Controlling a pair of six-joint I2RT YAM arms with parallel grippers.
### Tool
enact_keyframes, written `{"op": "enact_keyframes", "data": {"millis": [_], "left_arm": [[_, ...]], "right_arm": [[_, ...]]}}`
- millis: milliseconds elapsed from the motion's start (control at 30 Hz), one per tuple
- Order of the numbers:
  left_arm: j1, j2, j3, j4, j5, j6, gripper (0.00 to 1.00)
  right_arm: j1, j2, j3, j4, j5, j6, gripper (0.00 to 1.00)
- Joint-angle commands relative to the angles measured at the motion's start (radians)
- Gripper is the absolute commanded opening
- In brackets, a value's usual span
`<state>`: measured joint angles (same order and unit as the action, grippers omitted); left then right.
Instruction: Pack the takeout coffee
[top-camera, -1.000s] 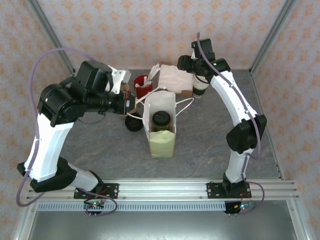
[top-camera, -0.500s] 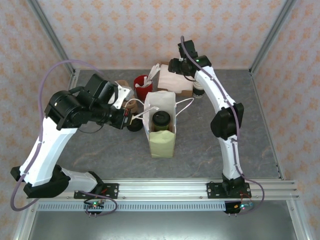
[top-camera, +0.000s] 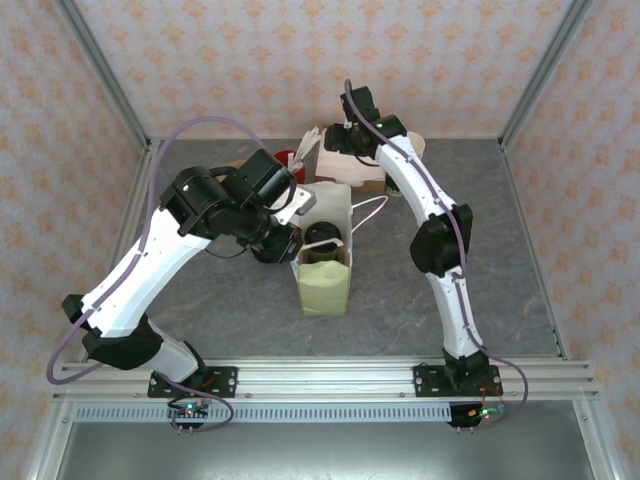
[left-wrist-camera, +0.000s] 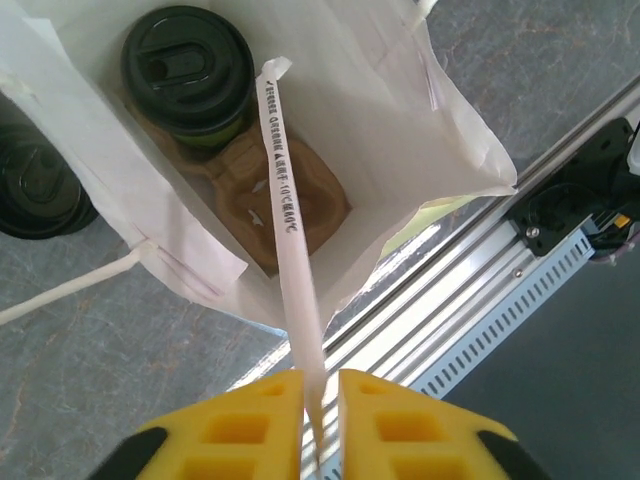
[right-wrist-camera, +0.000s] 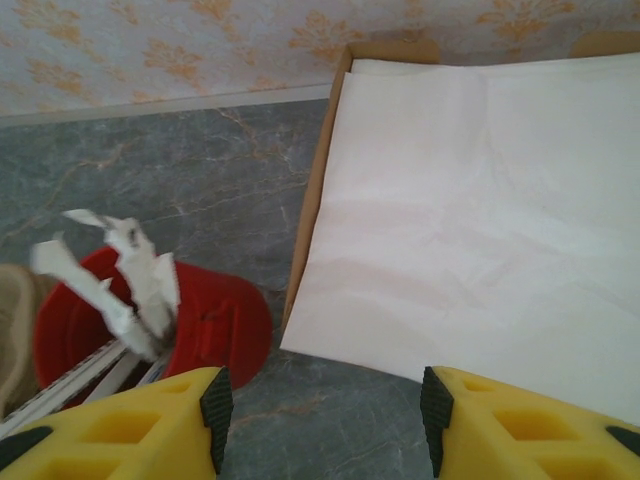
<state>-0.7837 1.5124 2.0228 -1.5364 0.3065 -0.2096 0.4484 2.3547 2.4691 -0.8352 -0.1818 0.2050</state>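
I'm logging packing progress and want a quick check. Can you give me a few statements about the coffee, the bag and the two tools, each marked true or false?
1. The coffee sits inside the bag. True.
2. The left tool has a wrapped straw between its fingers, pointing into the bag. True.
3. The right tool grips the red cup. False: it is open and holds nothing, with the red cup below it.
4. The loose lid lies in the bag on top of the coffee. False: it lies on the table outside the bag.
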Motion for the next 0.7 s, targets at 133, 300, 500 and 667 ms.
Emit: {"op": "enact_keyframes", "data": {"millis": [133, 300, 500, 667], "left_arm": [[0.001, 0.008, 0.135, 0.015, -0.007, 0.036, 0.50], [0.001, -0.007, 0.149, 0.017, -0.081, 0.063, 0.55], [0.002, -0.043, 0.039, 0.085, -0.104, 0.051, 0.57], [0.001, -0.072, -0.039, 0.151, -0.093, 0.040, 0.59]], "right_arm": [[0.026, 0.105, 0.080, 0.051, 0.095, -0.038, 0.55], [0.030, 0.160, 0.095, 0.086, 0.165, -0.037, 0.56], [0.029, 0.268, 0.167, 0.100, 0.262, -0.044, 0.60], [0.026, 0.335, 0.192, 0.143, 0.271, -0.064, 0.62]]}}
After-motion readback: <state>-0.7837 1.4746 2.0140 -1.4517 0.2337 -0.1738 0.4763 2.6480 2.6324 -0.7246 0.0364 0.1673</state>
